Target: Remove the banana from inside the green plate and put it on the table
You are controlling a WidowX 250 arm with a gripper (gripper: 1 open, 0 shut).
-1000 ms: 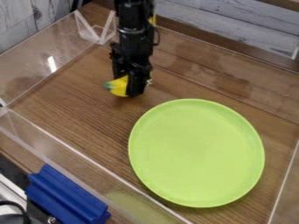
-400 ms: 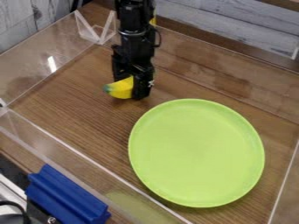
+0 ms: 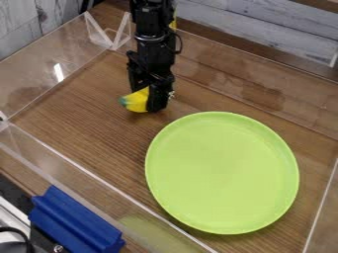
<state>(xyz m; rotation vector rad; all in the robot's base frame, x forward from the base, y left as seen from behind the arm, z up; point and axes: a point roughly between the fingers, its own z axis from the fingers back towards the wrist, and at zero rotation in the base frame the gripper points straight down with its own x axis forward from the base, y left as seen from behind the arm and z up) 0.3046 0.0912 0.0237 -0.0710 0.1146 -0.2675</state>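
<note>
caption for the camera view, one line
Gripper down at a small yellow banana on the wooden table, beside a green plate

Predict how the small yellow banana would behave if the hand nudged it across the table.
The banana would probably rock or turn rather than roll straight, since its body is curved and stubby. It looks like a smooth toy, much smaller than the green plate, so it is likely light and might slide easily on the wooden table.

banana [image 3: 136, 100] on table [image 3: 82, 117], behind and left of plate [image 3: 220, 172], block [image 3: 75, 225] front left
</note>
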